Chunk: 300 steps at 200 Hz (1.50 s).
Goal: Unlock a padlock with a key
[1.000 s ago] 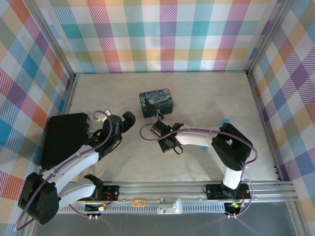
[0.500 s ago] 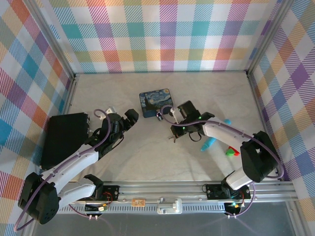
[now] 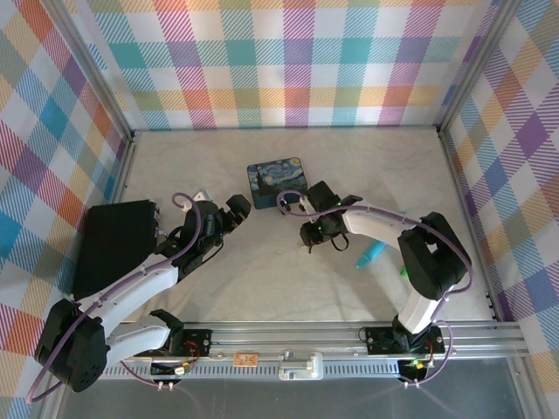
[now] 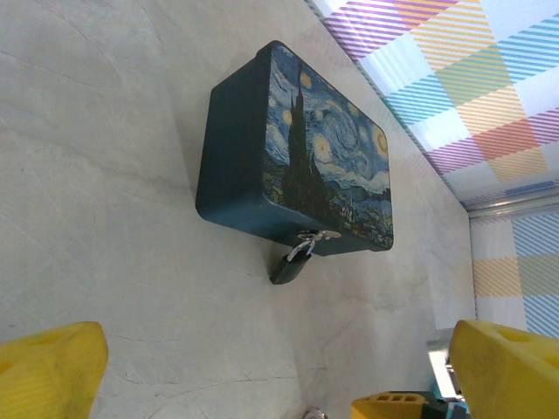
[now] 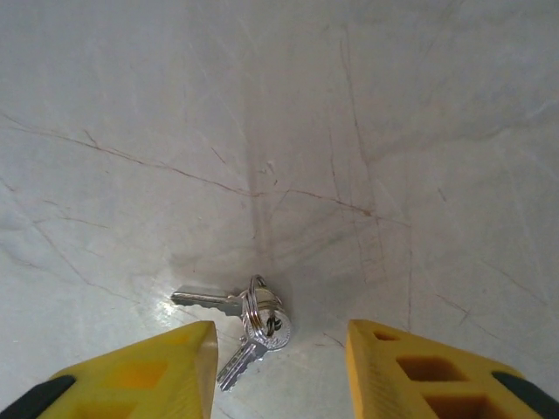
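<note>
Keys (image 5: 249,319) are seen lying ungripped at lower centre of the right wrist view, inside the parted right gripper (image 5: 279,362). At centre of the left wrist view, the padlock (image 4: 291,264) is hung on the tin (image 4: 297,157); the left gripper (image 4: 279,375) is spread wide.

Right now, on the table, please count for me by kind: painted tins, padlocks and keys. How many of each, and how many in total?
Painted tin: 1
Padlock: 1
Keys: 2, joined on one ring
Total: 4
</note>
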Motion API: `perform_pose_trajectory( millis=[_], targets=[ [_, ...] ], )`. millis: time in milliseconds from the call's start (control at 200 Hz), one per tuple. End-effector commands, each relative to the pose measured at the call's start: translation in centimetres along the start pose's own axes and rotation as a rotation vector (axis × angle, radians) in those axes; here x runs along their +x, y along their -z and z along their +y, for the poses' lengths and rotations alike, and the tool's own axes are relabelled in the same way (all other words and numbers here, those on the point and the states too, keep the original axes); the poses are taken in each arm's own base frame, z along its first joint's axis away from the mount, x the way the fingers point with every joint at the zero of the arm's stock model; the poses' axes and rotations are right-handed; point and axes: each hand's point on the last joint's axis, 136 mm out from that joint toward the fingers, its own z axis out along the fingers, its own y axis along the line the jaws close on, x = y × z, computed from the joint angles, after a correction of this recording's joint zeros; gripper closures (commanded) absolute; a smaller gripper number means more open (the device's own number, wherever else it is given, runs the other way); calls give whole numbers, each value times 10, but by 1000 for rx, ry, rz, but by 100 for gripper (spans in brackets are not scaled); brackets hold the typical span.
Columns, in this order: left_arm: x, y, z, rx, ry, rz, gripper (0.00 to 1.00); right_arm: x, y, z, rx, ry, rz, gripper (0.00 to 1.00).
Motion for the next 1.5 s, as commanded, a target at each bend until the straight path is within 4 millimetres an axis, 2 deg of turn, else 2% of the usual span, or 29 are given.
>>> perform_pose_trajectory(
  millis=[0, 175, 460, 655, 690, 820, 950, 1090, 1220, 1430, 1495],
  targets=[
    [-4, 5, -6, 17, 1, -19, 0, -7, -1, -1, 30, 7, 0, 56],
    [-6, 8, -7, 19, 3, -31, 0, 0, -14, -1, 47, -6, 32, 58],
    [-6, 10, -6, 17, 2, -29, 0, 10, -29, 0, 43, -72, 72, 73],
    [-5, 11, -5, 18, 5, -30, 0, 21, -32, -3, 50, -127, 98, 99],
    [-5, 11, -5, 19, 7, -27, 0, 22, -31, -3, 47, -148, 98, 100],
    [1, 8, -6, 38, 17, -12, 0, 20, -19, -1, -25, -277, 76, 100],
    [10, 4, -11, 62, 28, 9, 0, 9, 0, 7, -121, -379, 20, 100],
    [21, -2, -25, 110, 31, 31, 0, -10, 27, 17, -195, -411, -70, 100],
    [34, -8, -37, 150, 30, 50, 1, -23, 48, 18, -221, -433, -139, 100],
    [50, -13, -56, 222, 41, 76, 2, -43, 74, 19, -282, -467, -241, 100],
    [51, -15, -62, 234, 41, 85, 3, -43, 74, 18, -280, -475, -243, 100]
  ],
)
